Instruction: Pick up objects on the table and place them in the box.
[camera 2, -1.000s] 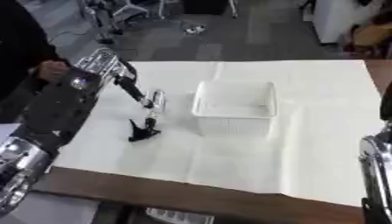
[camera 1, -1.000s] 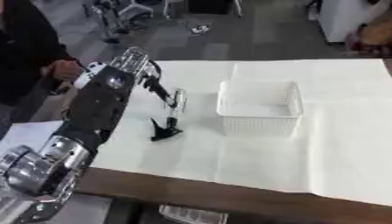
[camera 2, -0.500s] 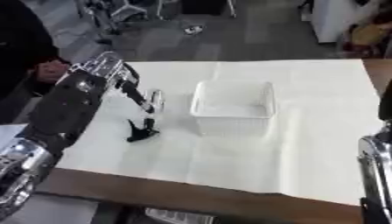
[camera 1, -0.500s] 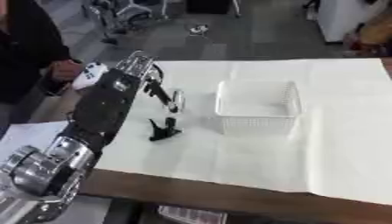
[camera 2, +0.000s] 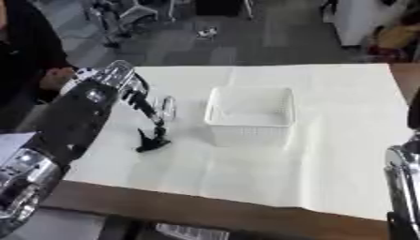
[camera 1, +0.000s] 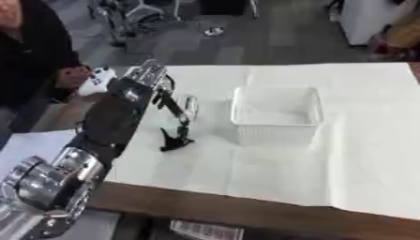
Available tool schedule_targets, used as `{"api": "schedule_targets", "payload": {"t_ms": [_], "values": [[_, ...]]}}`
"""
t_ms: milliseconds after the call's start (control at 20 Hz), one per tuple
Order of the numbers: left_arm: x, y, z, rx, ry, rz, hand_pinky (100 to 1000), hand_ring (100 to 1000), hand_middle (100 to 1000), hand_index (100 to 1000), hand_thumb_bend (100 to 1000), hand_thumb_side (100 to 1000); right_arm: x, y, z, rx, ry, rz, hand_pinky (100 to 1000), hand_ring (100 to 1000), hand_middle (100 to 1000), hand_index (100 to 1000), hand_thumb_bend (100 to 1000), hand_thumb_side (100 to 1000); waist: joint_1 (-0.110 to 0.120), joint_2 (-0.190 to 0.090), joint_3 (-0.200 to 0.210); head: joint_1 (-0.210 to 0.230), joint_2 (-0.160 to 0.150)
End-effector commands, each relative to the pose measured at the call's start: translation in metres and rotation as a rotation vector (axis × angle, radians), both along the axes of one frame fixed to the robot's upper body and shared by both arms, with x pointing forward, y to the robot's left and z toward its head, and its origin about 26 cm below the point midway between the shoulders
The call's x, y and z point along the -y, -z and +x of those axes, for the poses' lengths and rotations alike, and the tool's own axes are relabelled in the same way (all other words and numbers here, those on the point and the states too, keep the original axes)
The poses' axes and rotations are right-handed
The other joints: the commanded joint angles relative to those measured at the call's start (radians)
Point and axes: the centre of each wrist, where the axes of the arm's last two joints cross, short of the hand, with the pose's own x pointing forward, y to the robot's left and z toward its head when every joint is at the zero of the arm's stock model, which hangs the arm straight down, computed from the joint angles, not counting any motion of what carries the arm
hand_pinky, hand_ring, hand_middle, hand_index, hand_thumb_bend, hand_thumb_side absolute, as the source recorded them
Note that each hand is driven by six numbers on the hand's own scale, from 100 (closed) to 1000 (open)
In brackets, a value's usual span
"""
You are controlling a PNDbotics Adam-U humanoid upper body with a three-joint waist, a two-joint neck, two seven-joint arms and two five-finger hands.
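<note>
The left hand reaches in over the near-left part of the table, which is covered in white cloth. Its dark fingers point down and forward toward the work. Whether they are straight or curled round anything cannot be told from either view. Something pale and narrow shows just beside the fingers on the box side; what it is, and whether the hand holds it, cannot be made out.

Directly below the fingertips lies a small black object on the cloth, seemingly touching or just under them. It has a spread, forked shape; its kind cannot be identified.

Beyond the hand, to its right, stands the white box, a basket with latticed walls, near the black object but apart from it. Its interior looks empty as far as the views show.

The right hand is not in view; only part of the right arm shows at the lower right edge of the right eye view.

Assessment: nothing appears placed yet. The black object is still on the table, so the pick-up and transfer remain to be done.
</note>
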Motion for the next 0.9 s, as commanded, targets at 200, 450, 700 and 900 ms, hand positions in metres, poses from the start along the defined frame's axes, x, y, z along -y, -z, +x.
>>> {"api": "schedule_targets", "payload": {"t_ms": [200, 450, 700, 900], "values": [[-0.001, -0.014, 0.003, 0.019, -0.004, 0.026, 442, 670, 644, 694, 446, 1000, -0.003, -0.007, -0.003, 0.031, -0.020, 0.008, 431, 530, 570, 825, 257, 1000, -0.002, -0.015, 0.000, 0.014, -0.004], [0.002, -0.008, 0.003, -0.002, 0.016, 0.036, 281, 563, 583, 640, 428, 1000, -0.004, -0.008, -0.003, 0.032, -0.021, 0.010, 431, 530, 570, 825, 256, 1000, -0.002, -0.015, -0.002, 0.015, -0.002], [0.005, -0.004, 0.003, -0.026, 0.040, 0.058, 351, 609, 601, 656, 437, 1000, -0.004, -0.007, -0.003, 0.032, -0.021, 0.011, 432, 530, 570, 825, 254, 1000, -0.001, -0.016, -0.003, 0.016, -0.002], [0.007, 0.001, 0.003, -0.027, 0.059, 0.072, 629, 807, 721, 744, 393, 1000, -0.004, -0.007, -0.003, 0.031, -0.021, 0.012, 432, 530, 570, 825, 253, 1000, -0.001, -0.017, -0.003, 0.017, -0.004]]}}
